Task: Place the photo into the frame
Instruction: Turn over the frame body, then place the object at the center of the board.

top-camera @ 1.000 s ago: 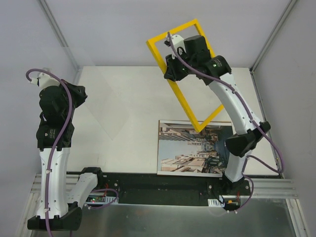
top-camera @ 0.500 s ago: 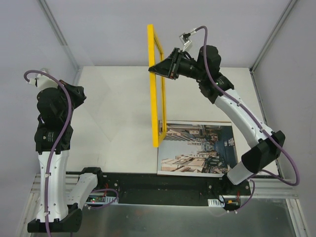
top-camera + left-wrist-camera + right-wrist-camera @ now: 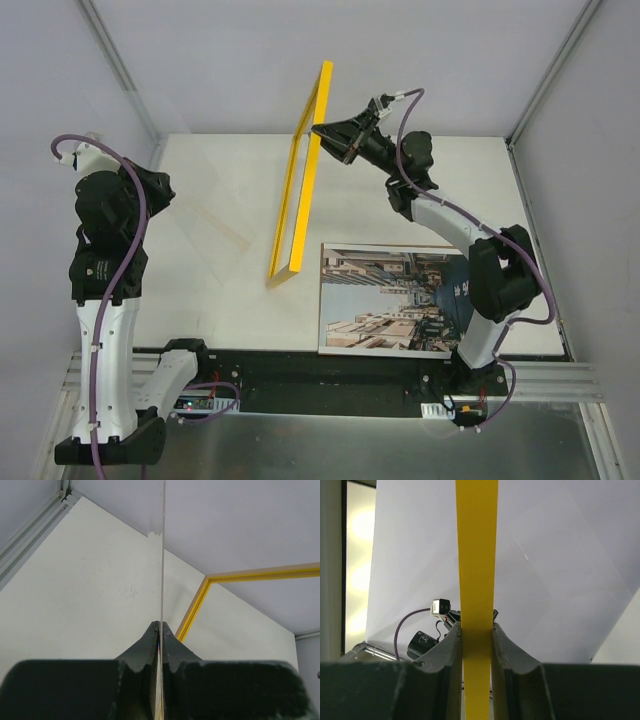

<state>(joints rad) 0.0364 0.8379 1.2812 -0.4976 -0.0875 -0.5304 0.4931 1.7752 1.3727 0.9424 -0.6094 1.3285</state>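
Observation:
The yellow frame [image 3: 300,180] hangs tilted and nearly edge-on over the middle of the table. My right gripper [image 3: 322,130] is shut on its upper bar; in the right wrist view the yellow bar [image 3: 476,555] runs between the closed fingers of that gripper [image 3: 476,627]. The photo [image 3: 395,298], a city street print, lies face up, flat at the table's front right. The frame's lower corner is just left of it. My left gripper [image 3: 165,190] is raised at the left and shut on a thin clear pane [image 3: 162,555], seen edge-on at that gripper [image 3: 159,625]. The frame [image 3: 197,607] shows beyond it.
The white table [image 3: 230,290] is bounded by grey walls with metal corner rails [image 3: 120,70]. A black strip and the arm bases [image 3: 300,375] run along the near edge. The left arm's wrist camera [image 3: 440,607] shows behind the frame in the right wrist view.
My right gripper has turned the frame from face-on to nearly edge-on, and its lower end has swung left, off the photo. The left arm has barely moved.

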